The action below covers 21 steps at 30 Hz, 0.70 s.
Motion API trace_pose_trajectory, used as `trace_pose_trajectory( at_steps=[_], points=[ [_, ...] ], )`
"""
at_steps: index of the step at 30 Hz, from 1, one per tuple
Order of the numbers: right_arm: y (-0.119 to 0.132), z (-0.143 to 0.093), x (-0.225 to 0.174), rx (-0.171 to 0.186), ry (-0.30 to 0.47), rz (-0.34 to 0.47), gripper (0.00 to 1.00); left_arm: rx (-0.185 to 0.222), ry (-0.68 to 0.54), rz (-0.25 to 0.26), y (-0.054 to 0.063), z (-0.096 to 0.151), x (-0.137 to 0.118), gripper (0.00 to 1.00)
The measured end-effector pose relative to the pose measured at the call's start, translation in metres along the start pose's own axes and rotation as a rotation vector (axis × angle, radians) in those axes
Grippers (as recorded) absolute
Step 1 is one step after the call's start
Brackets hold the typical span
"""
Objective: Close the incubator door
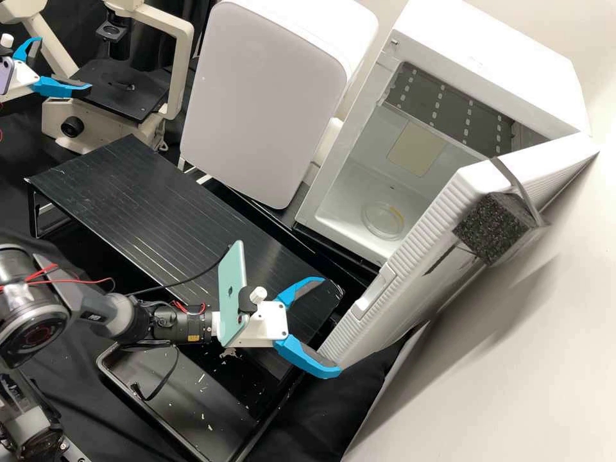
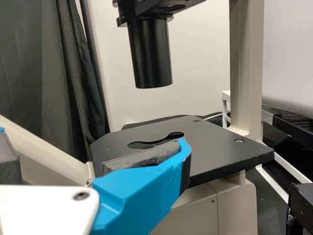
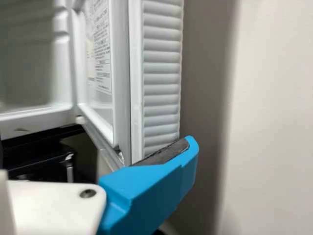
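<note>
"How does the incubator stand?"

"Open. It's a glossy white box (image 1: 487,48), and its thick white door with a ribbed edge (image 1: 420,301) is swung well out from the front. A speckled black foam block (image 1: 494,228) is strapped to the door's outer face."

"Anything inside?"

"A clear round dish (image 1: 383,221), on the floor of it."

"And the right tool, white with two bright blue fingers (image 1: 330,326)?"

"At the door's free end, its fingers apart. One dark-padded finger (image 3: 159,188) is right at the ribbed edge; whether it touches, I can't tell."

"The left tool, the matching white-and-blue one (image 1: 65,64)?"

"Also spread apart, by the flat black stage (image 2: 220,152) of the cream-framed microscope (image 1: 183,64), well apart from the door."

"What lies between the microscope and the right tool?"

"A long, black slatted platform (image 1: 160,205)."
</note>
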Motion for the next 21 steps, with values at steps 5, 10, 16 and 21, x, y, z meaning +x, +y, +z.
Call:
trace_pose_trajectory(
  at_steps=[5,10,16,21],
  points=[
    [0.003,-0.011,-0.018,0.034,0.073,-0.034,1.00,0.000,0.000,0.000,0.000,0.000,0.000,1.00],
    [0.005,-0.023,-0.036,0.089,0.168,-0.100,1.00,0.000,0.000,0.000,0.000,0.000,0.000,1.00],
    [0.008,-0.040,-0.056,0.107,0.340,-0.163,1.00,0.000,0.000,0.000,0.000,0.000,0.000,1.00],
    [0.007,-0.052,-0.071,0.102,0.478,-0.221,1.00,0.000,0.000,0.000,0.000,0.000,0.000,1.00]
  ],
)
